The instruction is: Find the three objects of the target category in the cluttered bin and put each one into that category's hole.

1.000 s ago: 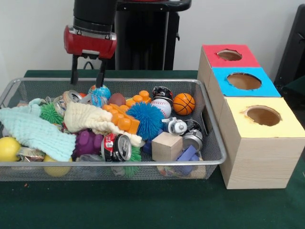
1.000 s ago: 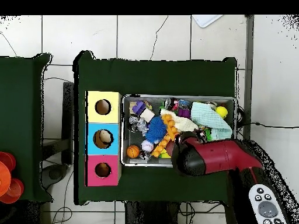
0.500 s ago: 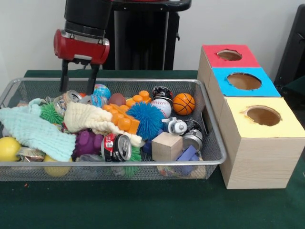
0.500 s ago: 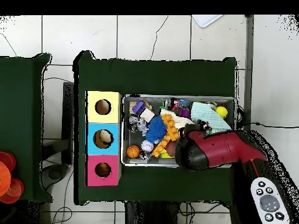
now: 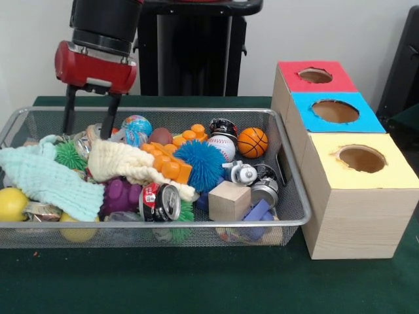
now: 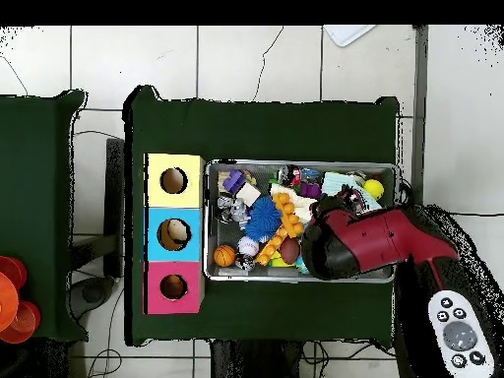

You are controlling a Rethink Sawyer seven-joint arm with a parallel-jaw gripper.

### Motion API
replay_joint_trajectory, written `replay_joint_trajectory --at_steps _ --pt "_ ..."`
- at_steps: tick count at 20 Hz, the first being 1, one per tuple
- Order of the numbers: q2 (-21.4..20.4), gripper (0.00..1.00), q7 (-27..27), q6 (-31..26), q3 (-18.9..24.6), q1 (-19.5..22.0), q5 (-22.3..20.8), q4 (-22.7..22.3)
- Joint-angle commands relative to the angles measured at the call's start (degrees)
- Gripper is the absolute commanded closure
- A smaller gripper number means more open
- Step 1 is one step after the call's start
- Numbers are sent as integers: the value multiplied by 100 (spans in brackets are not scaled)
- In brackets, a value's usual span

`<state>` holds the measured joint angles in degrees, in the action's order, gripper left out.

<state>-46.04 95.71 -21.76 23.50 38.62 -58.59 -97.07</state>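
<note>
My gripper (image 5: 86, 133) hangs open and empty over the back left corner of the wire bin (image 5: 291, 171), its tips just above a silver can (image 5: 90, 136). Beside it lie a globe ball (image 5: 136, 125) and a green spiky ball (image 5: 69, 156). Further right are a basketball (image 5: 253, 142), a baseball (image 5: 222, 147) and a blue spiky ball (image 5: 200, 165). A red soda can (image 5: 160, 201) and a wooden block (image 5: 229, 200) sit at the front. The red (image 5: 315, 75), blue (image 5: 335, 111) and yellow (image 5: 361, 158) holes are on the right. In the overhead view the arm (image 6: 364, 246) partly hides the gripper.
A mint cloth (image 5: 46, 180) and a cream cloth (image 5: 124, 163) drape over the left half of the pile. Orange blocks (image 5: 171, 160), a purple toy (image 5: 121, 196) and a yellow ball (image 5: 11, 203) lie among them. A pale object shows inside the blue box's hole (image 6: 174, 233).
The gripper has moved left along the back of the bin, from above the globe ball to above the silver can. It stays open and empty.
</note>
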Motion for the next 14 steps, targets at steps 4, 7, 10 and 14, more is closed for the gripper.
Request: replay_joint_trajectory --at_steps 4,7,10,14 --pt "539 0 -1541 -69 692 460 -419 419" --pt "725 0 -1571 -20 728 551 -573 520" --pt "899 0 -1646 -25 761 630 -675 633" --pt "1006 0 -1656 54 815 776 -754 719"
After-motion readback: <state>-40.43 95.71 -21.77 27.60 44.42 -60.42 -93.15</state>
